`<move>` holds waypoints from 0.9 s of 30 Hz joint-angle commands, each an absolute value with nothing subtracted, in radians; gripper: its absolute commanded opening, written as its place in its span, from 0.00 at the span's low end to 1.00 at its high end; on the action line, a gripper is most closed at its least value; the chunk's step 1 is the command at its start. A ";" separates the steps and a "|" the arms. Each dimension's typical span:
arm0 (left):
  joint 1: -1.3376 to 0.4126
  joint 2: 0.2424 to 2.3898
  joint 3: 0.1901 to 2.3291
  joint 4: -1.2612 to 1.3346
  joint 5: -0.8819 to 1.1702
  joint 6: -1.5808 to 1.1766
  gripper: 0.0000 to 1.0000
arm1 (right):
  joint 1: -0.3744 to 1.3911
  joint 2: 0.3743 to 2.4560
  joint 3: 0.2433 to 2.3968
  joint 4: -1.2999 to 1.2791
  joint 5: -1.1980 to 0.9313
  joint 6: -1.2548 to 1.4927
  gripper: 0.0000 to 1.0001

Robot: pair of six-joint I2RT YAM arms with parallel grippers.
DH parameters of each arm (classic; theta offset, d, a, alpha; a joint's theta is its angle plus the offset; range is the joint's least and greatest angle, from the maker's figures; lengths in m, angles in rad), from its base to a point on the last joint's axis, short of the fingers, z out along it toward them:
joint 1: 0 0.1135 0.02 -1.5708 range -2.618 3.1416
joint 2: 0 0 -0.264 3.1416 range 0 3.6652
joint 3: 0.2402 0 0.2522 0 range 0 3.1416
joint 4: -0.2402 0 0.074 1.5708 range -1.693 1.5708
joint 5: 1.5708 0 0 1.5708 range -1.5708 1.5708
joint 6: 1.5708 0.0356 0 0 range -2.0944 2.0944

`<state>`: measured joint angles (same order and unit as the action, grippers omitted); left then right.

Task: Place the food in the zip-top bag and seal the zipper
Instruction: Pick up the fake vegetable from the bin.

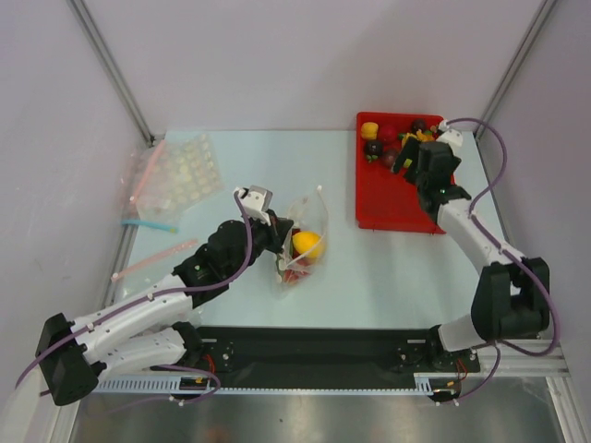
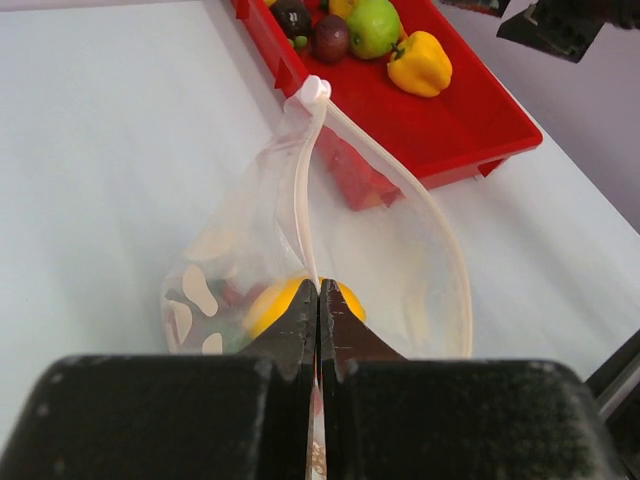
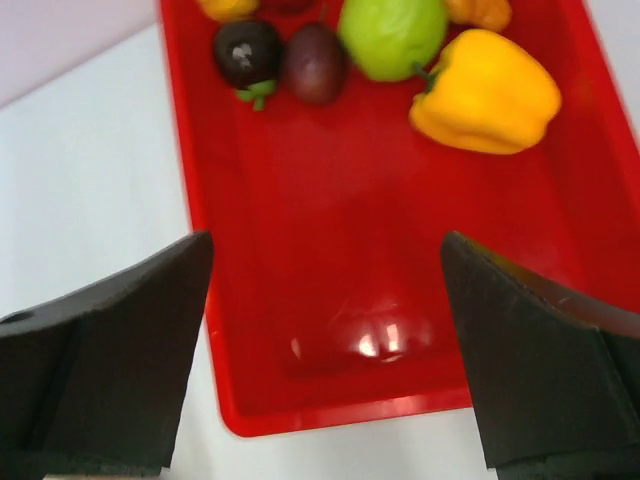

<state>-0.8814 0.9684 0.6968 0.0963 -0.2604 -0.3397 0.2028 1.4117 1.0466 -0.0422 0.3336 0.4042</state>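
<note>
You are in the filling step. Your left gripper (image 2: 318, 292) is closed on the zipper (image 2: 300, 190) and holds the bag (image 2: 400, 250) with its mouth open, near the middle of the table (image 1: 277, 166), left of the tray (image 3: 330, 400). A yellow piece (image 2: 262, 305) lies inside. Your right gripper (image 3: 325, 250) is wide open above the bare near part of the tray. Next, I think, you must reach to the pepper (image 3: 487, 90), close on it and carry it to the mouth. I can read no writing or brand.
</note>
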 commanded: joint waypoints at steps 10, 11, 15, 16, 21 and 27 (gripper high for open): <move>-0.884 0.953 0.703 0.138 -0.291 -0.351 0.01 | 0.034 1.799 1.361 -0.219 0.282 0.212 1.00; -0.884 0.956 0.703 0.140 -0.294 -0.351 0.01 | 0.023 1.816 1.365 -0.195 0.266 0.200 1.00; -0.885 0.971 0.710 0.133 -0.290 -0.350 0.00 | 0.009 1.908 1.437 -0.212 0.265 0.198 1.00; -0.885 0.973 0.710 0.136 -0.288 -0.351 0.01 | 0.011 1.948 1.456 -0.219 0.287 0.195 1.00; -0.885 0.988 0.713 0.140 -0.276 -0.354 0.00 | 0.011 2.046 1.564 -0.264 0.382 0.152 1.00; -0.885 0.985 0.712 0.143 -0.273 -0.356 0.00 | 0.012 2.106 1.609 -0.276 0.417 0.118 1.00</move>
<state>-0.8814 0.9897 0.6968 0.1043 -0.2813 -0.3405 0.0116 2.0842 1.5532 -0.2600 0.3721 0.1547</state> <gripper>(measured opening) 0.011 0.994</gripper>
